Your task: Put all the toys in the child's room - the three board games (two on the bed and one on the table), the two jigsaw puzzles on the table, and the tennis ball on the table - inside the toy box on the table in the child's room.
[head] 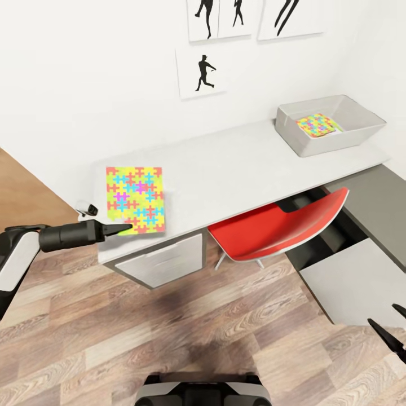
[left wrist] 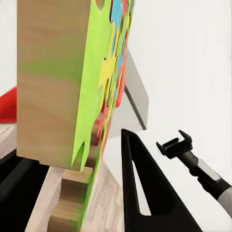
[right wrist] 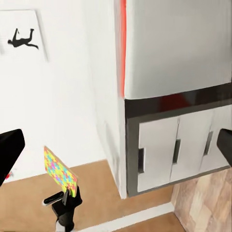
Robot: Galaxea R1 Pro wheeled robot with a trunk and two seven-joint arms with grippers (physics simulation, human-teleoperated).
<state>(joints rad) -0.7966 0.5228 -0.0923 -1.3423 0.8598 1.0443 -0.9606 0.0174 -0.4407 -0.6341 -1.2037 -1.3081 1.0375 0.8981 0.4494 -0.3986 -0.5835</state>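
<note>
the jigsaw puzzle [head: 135, 199] is held up in the air by the left end effector [head: 125, 229], tilted, above the left end of the table. in the left wrist view the puzzle [left wrist: 92, 96] fills the space beside one dark finger [left wrist: 145, 193], and its thick board edge appears to sit between the fingers, so i judge the left end effector clamped on the jigsaw puzzle. the second finger is hidden behind the board.

the toy box [head: 330, 124] stands at the far right end of the table, well apart from this puzzle, and already holds another jigsaw puzzle [head: 318, 124]. carrying the puzzle there means crossing the whole table, or moving the base.

a red chair [head: 282, 225] is tucked under the table between the two ends, and a grey cabinet [head: 361, 265] stands to the right; both could obstruct the base. the right end effector [head: 395, 330] hangs low at the right with its fingers apart and empty. silhouette pictures [head: 203, 70] hang on the wall.
</note>
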